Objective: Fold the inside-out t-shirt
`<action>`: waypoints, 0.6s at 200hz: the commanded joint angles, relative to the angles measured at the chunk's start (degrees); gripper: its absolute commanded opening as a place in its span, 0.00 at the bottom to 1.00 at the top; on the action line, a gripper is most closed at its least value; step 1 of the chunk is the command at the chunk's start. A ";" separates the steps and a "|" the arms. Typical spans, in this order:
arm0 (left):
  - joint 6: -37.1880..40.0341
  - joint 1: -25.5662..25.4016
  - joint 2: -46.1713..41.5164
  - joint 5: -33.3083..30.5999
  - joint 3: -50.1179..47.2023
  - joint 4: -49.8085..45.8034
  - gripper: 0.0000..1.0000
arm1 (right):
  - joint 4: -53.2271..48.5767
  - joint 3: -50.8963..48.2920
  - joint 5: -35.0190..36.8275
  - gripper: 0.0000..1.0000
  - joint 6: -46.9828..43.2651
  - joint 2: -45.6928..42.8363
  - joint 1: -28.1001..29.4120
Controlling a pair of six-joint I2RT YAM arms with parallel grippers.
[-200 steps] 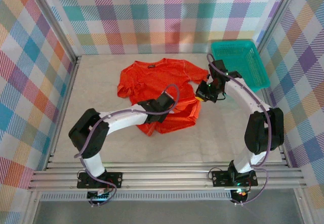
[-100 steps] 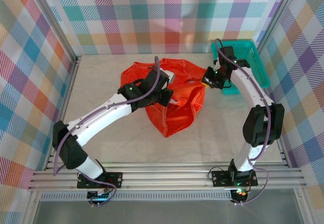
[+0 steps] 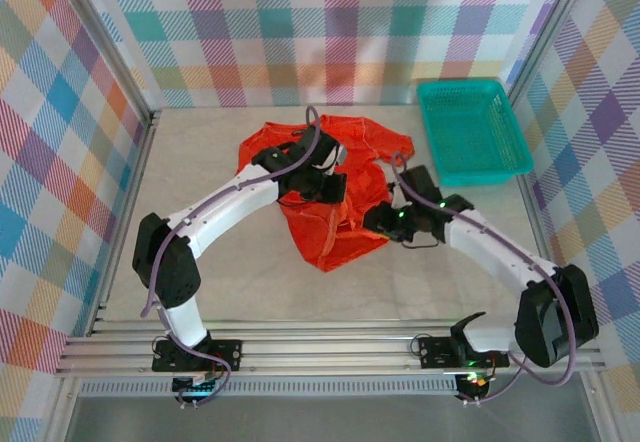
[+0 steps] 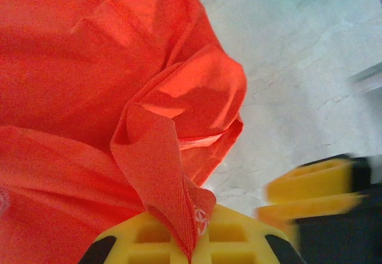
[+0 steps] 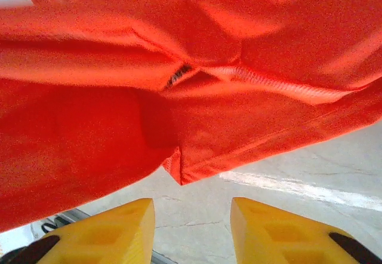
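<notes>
— While a fold of the inside-out t-shirt (image 3: 340, 230) is being pinched in the left gripper (image 4: 190, 240), where is it being kept?
— Bunched on the worktop (image 3: 300, 297), nearer its far edge; the right gripper (image 5: 192, 222) is being closed, empty, beside it.

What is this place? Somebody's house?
Probably a robot practice booth, not a house: plaid walls box in a table, the left arm and right arm are bolted to its edge, handling an orange t-shirt.

Bright orange-red inside-out t-shirt (image 3: 335, 230), bunched on the bench (image 3: 200, 172).
It lies crumpled in loose folds near the middle, stitched seams showing, one ridge of cloth drawn up above the rest.
</notes>
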 commanded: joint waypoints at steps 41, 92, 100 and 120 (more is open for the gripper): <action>-3.06 0.01 -1.38 0.68 5.72 -3.20 0.00 | 31.28 -0.87 7.56 0.19 12.03 15.24 9.36; -9.48 -0.29 -4.33 1.90 5.31 -0.20 0.00 | 48.91 8.12 15.03 0.10 18.74 31.11 9.92; -11.21 -0.87 -5.28 1.82 5.00 0.77 0.00 | 48.57 10.95 17.15 0.17 18.25 32.31 9.85; -15.09 -3.21 -8.32 0.11 4.04 3.82 0.00 | 45.58 17.87 20.03 0.46 17.28 34.99 9.33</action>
